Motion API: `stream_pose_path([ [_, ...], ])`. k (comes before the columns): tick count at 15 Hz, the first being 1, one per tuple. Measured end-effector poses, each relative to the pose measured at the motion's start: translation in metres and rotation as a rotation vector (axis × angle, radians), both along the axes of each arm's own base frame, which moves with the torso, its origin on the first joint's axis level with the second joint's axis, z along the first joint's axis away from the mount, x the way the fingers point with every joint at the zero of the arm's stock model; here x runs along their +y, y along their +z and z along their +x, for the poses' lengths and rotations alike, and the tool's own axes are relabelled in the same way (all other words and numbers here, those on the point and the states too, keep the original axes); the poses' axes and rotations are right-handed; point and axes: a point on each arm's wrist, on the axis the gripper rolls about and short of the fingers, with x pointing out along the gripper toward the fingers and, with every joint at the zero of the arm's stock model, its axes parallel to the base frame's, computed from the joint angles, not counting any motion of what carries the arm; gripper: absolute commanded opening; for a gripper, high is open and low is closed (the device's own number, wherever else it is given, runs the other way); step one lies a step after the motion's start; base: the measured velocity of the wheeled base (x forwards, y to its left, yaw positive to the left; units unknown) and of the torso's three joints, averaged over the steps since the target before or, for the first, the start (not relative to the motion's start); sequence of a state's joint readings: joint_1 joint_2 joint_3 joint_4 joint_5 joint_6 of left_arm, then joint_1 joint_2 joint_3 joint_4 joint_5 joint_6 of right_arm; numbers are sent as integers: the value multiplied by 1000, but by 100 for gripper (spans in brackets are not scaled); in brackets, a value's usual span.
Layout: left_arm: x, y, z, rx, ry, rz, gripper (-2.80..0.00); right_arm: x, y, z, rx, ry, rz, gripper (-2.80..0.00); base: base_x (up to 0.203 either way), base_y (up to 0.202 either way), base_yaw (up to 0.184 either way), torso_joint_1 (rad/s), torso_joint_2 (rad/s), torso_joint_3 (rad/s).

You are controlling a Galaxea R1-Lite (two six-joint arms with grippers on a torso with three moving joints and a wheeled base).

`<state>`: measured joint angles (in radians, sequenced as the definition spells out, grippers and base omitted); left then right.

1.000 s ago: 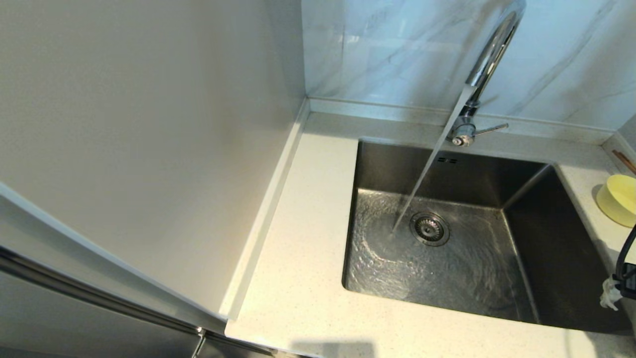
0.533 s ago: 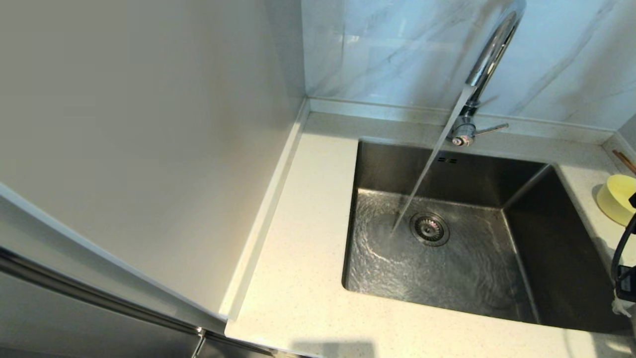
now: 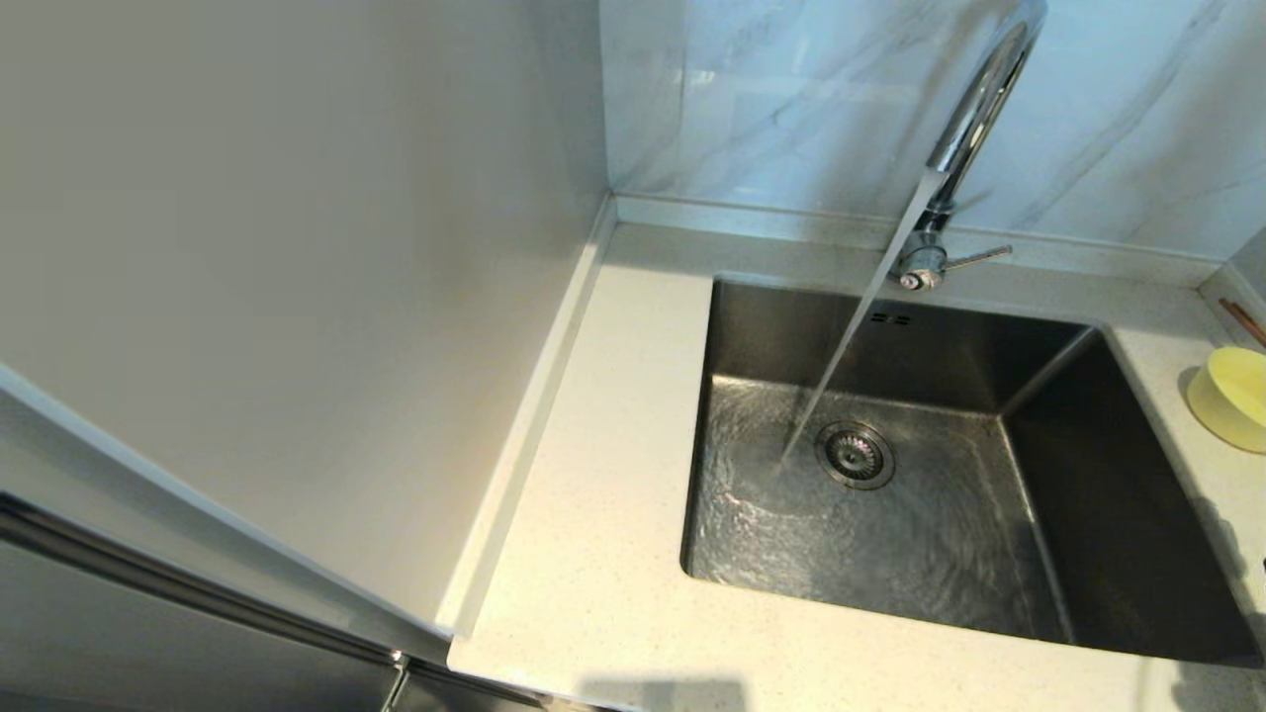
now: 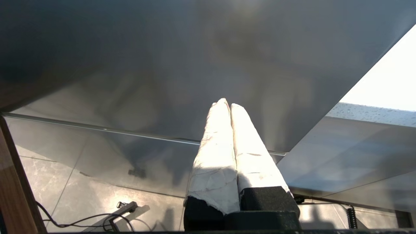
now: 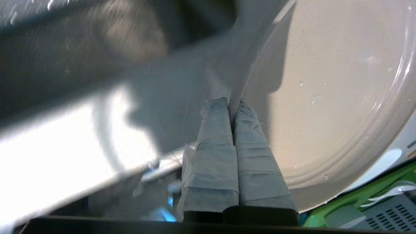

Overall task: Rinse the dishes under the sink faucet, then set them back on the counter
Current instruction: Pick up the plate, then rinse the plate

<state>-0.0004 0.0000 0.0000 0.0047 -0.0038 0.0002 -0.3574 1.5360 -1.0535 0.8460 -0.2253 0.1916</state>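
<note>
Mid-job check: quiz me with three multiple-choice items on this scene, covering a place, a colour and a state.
1. Where does the small pale-yellow round bowl stand?
A in the sink
B on the speckled counter right of the sink
C under the tap

2. What colour is the large round plate?
A cream
B blue
C black

3. The chrome gooseneck faucet is:
A off
B dripping
C running

Answers: B, the bowl sits on stone beside the basin; A, the right wrist view shows the right tool pinching its cream rim; C, a steady stream hits the basin.

Home kitchen: steel sink (image 3: pixel 1108 554), chrome faucet (image 3: pixel 974 109), marble tiles (image 3: pixel 771 99).
</note>
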Motion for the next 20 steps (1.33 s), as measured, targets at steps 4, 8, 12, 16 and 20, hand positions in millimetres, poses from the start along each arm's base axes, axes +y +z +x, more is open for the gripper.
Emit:
stream_pose_path([
  [4,0,0,0,0,1,0,-280,45,42,-44,1,193,116,-280,0,0,0,0,0,0],
  [8,0,0,0,0,1,0,-280,85,85,-91,-21,521,217,-280,0,0,0,0,0,0],
  [12,0,0,0,0,1,0,-280,94,119,-117,-110,930,153,-280,0,0,0,0,0,0],
  [16,0,0,0,0,1,0,-280,101,137,-112,-209,1323,193,-280,0,0,0,0,0,0],
  [20,0,0,0,0,0,0,-280,124,147,-77,-272,1445,243,-280,0,0,0,0,0,0],
])
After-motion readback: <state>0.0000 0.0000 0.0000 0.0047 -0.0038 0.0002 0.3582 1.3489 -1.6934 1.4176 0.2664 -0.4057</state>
